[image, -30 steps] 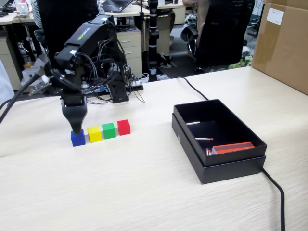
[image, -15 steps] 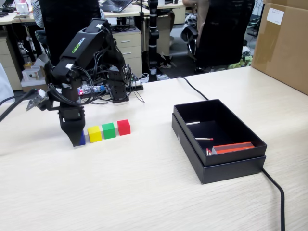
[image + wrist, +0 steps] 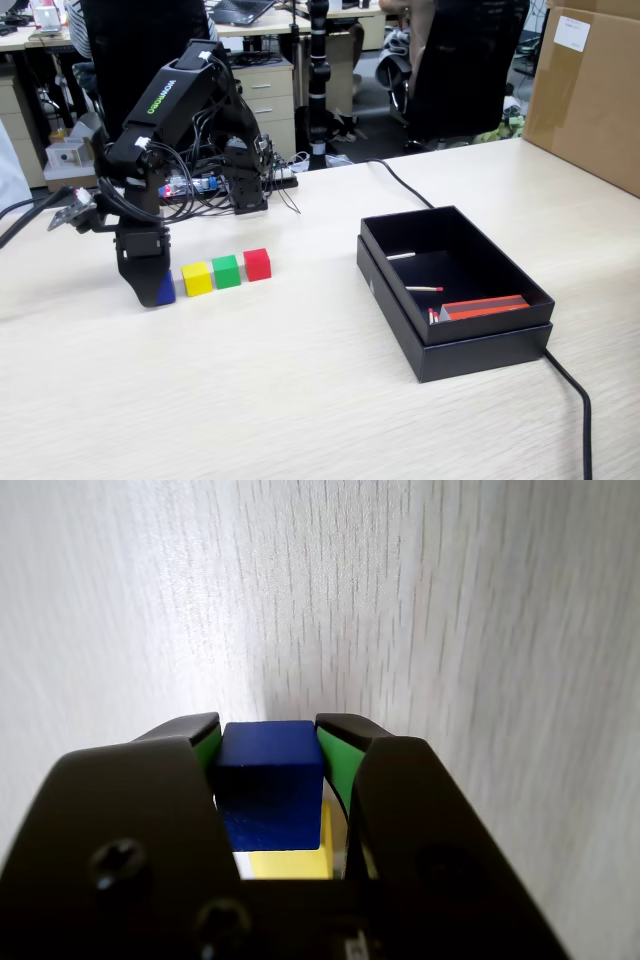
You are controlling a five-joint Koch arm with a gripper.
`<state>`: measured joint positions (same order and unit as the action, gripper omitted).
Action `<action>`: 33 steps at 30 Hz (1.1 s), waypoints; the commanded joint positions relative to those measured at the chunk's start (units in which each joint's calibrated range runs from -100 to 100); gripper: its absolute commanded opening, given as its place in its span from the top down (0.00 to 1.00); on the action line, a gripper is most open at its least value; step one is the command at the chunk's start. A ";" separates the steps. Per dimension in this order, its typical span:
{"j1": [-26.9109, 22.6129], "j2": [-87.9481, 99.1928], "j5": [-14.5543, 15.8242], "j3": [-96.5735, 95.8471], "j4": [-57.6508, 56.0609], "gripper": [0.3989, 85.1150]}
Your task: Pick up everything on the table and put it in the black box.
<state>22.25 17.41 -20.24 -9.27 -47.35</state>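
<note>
My gripper (image 3: 270, 742) down over blue cube (image 3: 270, 780), green pads (image 3: 333, 765) clamped on both sides. Yellow cube (image 3: 197, 279) just beside it, row near table (image 3: 300, 400) rear-left edge.

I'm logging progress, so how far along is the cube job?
Nothing is done: the black box holds no cubes. In hand: the jaws sit on either side of the blue cube, at the table. Left: the yellow cube, green cube and red cube.

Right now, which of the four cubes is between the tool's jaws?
The blue cube, at the left end of the row in the fixed view. The tool has a jaw on each side of it; yellow, green and red stand free.
</note>
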 commanded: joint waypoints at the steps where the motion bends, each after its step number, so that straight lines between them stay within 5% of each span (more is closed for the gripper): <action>1: -1.90 16.61 1.07 3.83 -5.65 0.97; 9: -15.63 32.56 8.06 8.09 -7.30 0.97; 17: -29.79 19.36 15.53 24.13 -7.30 0.97; 22: -34.82 3.07 18.02 33.38 -7.30 0.97; 33: -37.56 -24.24 20.66 44.44 -9.11 0.96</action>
<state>-14.87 -7.70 -0.02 30.53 -55.94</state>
